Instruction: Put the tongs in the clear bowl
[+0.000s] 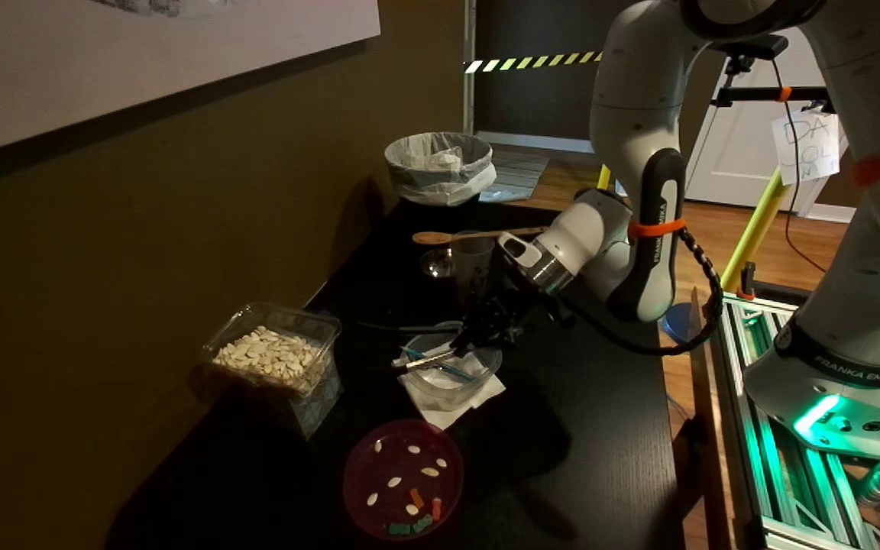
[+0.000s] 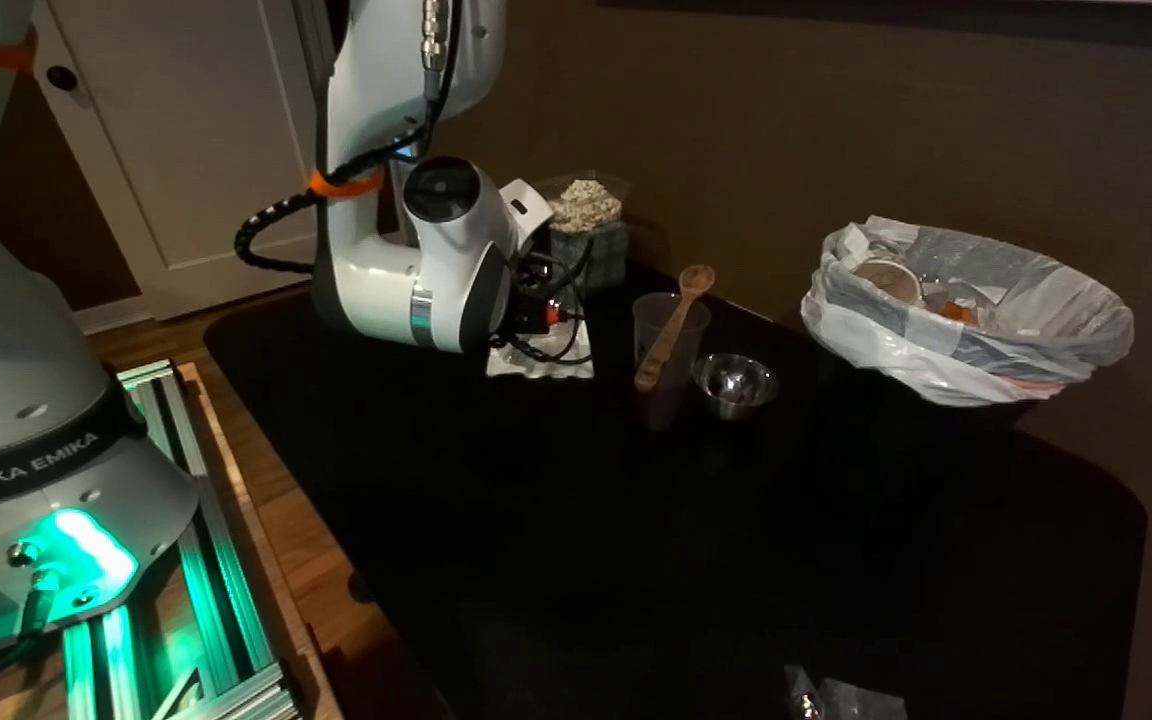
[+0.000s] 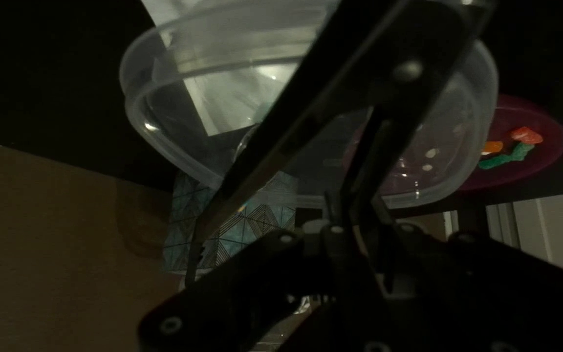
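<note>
Dim room, brown wall (image 1: 257, 206), black table (image 1: 600, 443). In exterior view, trash can (image 1: 440, 186) far, tub of seeds (image 1: 323, 351) left, red plate (image 1: 367, 470) near, with white seeds (image 1: 394, 482) and colored bits (image 1: 422, 523) on it. Clear bowl (image 1: 444, 396) on white paper (image 1: 478, 405), between plate and cup (image 1: 473, 263). Wooden spoon (image 1: 434, 238) across cup. Gripper (image 3: 355, 210) pinched narrow, holding dark tongs (image 3: 328, 100). Tongs stretch over bowl; cannot tell if they touch it.
</note>
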Controlling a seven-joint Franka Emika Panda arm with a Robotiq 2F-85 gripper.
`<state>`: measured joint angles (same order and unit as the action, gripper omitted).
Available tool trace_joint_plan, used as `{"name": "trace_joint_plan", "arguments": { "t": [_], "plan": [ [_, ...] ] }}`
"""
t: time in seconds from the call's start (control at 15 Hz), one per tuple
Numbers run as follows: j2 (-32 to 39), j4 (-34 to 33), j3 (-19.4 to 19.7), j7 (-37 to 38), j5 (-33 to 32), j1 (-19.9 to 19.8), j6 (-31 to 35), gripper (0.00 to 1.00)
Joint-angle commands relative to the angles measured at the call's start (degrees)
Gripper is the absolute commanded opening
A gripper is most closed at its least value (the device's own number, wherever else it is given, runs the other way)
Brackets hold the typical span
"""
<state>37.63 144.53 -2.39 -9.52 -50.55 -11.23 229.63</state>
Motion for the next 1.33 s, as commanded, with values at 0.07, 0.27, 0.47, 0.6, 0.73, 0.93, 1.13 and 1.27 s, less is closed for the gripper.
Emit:
{"name": "trace_joint_plan", "arguments": {
  "t": [0.07, 0.27, 0.47, 0.6, 0.73, 0.93, 1.13, 1.27],
  "plan": [
    [-0.9, -1.0, 0.8, 2.4, -2.2, 0.4, -2.9, 0.43],
    [-0.9, -1.3, 0.5, 3.7, -3.7, 0.0, -4.9, 0.64],
    [-1.2, -1.2, 0.2, 5.3, -6.5, -1.0, -5.1, 0.87],
    [-2.2, -0.5, 0.4, 6.4, -8.8, -1.5, -5.0, 0.99],
    [-3.0, -0.1, 0.8, 7.3, -10.6, -2.0, -4.5, 1.0],
    [-4.9, 0.6, 1.3, 7.9, -14.0, -2.9, -2.9, 1.0],
    [-6.4, 1.1, 1.8, 9.3, -19.0, -4.2, 0.5, 1.0],
    [-4.7, -0.1, 2.1, 7.6, -16.2, -2.6, 0.3, 1.0]
  ]
}}
